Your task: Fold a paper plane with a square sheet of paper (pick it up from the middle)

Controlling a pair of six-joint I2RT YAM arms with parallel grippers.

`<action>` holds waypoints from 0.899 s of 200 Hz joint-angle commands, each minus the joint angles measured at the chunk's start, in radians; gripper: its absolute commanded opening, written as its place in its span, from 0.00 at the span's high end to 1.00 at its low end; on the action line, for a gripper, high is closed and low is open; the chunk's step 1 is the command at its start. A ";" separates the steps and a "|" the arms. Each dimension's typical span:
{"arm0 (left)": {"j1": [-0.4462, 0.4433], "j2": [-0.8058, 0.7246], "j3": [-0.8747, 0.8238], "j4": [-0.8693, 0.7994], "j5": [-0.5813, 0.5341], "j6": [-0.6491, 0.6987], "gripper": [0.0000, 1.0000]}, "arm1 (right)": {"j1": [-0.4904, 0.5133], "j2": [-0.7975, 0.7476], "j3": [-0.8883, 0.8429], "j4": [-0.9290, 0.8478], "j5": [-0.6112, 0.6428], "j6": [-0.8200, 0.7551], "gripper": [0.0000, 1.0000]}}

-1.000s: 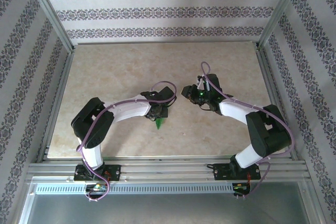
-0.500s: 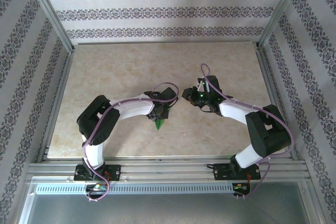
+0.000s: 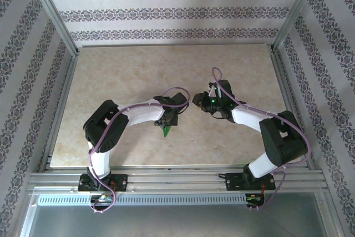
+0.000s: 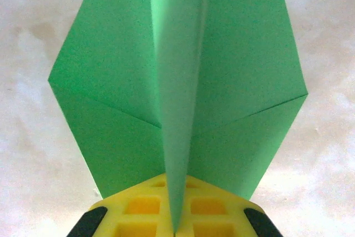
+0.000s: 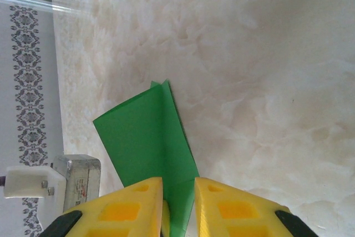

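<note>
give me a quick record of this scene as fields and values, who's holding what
object: paper plane, bright green, folded, with a raised centre ridge and a wing spread to each side
left end effector: shut on the centre ridge of the paper plane
right end effector: part open and empty, held up off the table to the right of the green paper
surface: table, pale and marbled
top view: a green tip pokes out from under the left end effector, pointing toward the near edge
</note>
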 commanded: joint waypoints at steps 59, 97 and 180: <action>0.113 -0.011 0.171 0.003 -0.006 0.121 0.95 | -0.044 -0.147 -0.026 -0.109 0.111 -0.158 0.48; 0.174 0.090 0.293 0.015 0.016 0.153 0.95 | -0.094 -0.277 -0.027 -0.237 0.225 -0.311 0.20; 0.233 0.312 0.538 -0.051 0.062 0.197 0.94 | -0.163 -0.373 -0.067 -0.290 0.274 -0.377 0.12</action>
